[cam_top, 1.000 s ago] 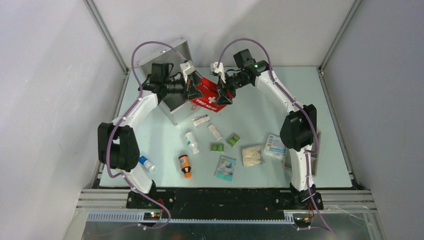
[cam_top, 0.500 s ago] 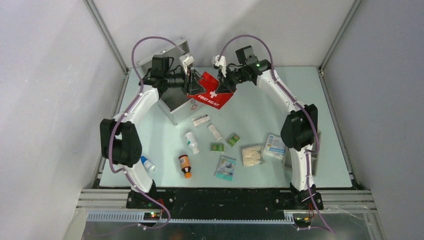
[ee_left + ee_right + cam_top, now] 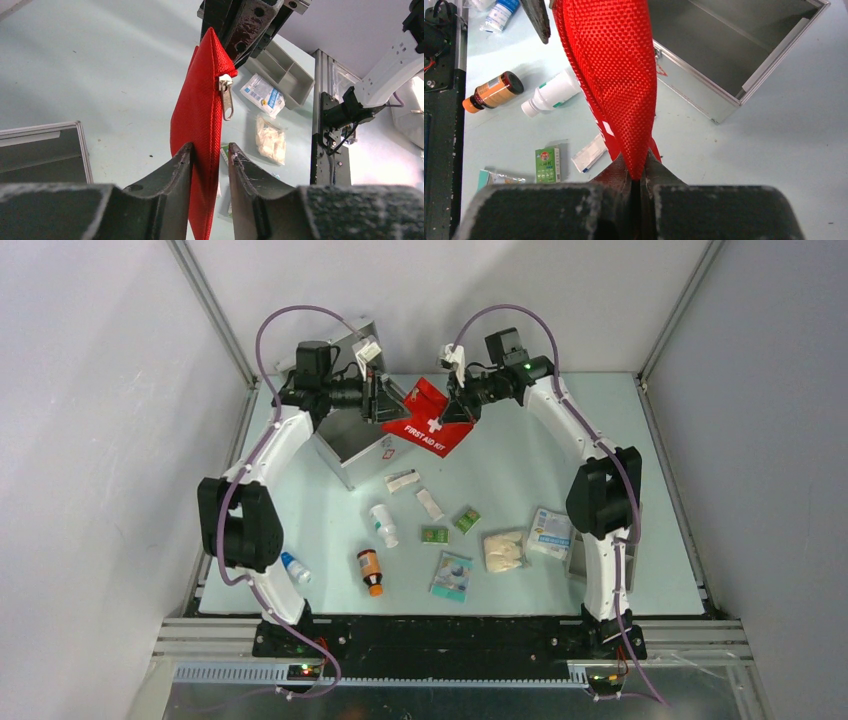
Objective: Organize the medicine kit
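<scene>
A pale green table (image 3: 520, 455) is enclosed by plain grey walls (image 3: 450, 290) at 9, 12 and 3 o'clock; aluminium posts (image 3: 214, 315) are set at 11 and 1 o'clock.

red woven pouch (image 3: 428, 422) with white lettering — silver medicine kit (image 3: 350, 447), pale green table (image 3: 520, 465).

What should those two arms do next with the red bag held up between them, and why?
Probably carry the red pouch sideways over the open silver case and lower it in. The left pincer is partly open around the pouch and the right pincer grips it, holding it clear of the table. The case stands open right beside it, and what shows of its inside is bare.
</scene>
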`<state>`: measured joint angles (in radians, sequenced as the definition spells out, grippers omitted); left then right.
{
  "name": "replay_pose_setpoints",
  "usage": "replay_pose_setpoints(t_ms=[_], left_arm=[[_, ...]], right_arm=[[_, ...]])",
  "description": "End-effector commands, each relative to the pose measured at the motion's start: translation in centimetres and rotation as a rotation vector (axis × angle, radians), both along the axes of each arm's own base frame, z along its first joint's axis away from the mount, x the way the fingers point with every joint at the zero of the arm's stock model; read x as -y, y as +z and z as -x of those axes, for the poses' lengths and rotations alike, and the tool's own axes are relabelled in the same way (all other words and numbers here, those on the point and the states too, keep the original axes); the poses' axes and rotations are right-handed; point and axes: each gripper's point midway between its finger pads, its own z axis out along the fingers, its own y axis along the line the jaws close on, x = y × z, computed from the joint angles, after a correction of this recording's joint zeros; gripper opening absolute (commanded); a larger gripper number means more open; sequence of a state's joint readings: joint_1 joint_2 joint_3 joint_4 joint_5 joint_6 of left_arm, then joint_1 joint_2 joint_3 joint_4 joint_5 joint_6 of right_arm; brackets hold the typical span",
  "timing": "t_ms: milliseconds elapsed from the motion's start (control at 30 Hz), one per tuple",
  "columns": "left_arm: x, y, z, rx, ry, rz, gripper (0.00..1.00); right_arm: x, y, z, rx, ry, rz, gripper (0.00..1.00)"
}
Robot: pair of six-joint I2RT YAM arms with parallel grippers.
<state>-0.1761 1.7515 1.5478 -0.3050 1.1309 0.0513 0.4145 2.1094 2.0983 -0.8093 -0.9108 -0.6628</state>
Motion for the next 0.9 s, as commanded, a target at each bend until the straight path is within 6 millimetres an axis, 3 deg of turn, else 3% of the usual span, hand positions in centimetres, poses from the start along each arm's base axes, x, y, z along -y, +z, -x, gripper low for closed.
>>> replay_pose_setpoints(t_ms=[0,167,267,300,367,433,600,733,800,867], left_arm=[[0.3,1.6,-0.1,0.050,-0.038,0.029,0.34],[0.7,1.3,-0.5,0.073,-0.027,0.011,0.43],[1.2,1.4,-0.7,0.088,-0.033,0.008,0.28],[1.3,1.3,-0.8,0.083,-0.034,0.009,0.28],[1.5,1.4,-1.1,0.082,-0.027,0.007,0.37],[1.7,1.6,-1.1,0.094,-0.031,0.007,0.39],[2.1,1.9,-1.2,0.101,-0.043,0.017,0.31],[2.2,2.1,-1.3,0.106,-0.055,0.024,0.12],[2.3,2.2,-1.3,0.110,-0.056,0.026,0.01],[2.2,2.1,-1.6,0.114,-0.032,0.016,0.00]], right_arm=[[-0.7,2.2,0.4,0.013,0.013,-0.055,0.00],[-1.3,2.1,0.7,0.005,0.026,-0.060,0.00],[-1.5,2.0,0.7,0.004,0.026,-0.059,0.00],[-1.5,2.0,0.7,0.003,0.027,-0.059,0.00],[-1.6,1.8,0.7,0.001,0.028,-0.057,0.00],[-1.7,1.7,0.7,-0.002,0.028,-0.054,0.00],[-2.0,1.2,0.8,-0.006,0.028,-0.044,0.00],[-2.1,1.0,0.7,-0.010,0.019,-0.040,0.00],[-2.1,0.9,0.5,-0.006,0.008,-0.032,0.05],[-1.8,1.3,-0.7,0.008,-0.068,-0.022,0.26]])
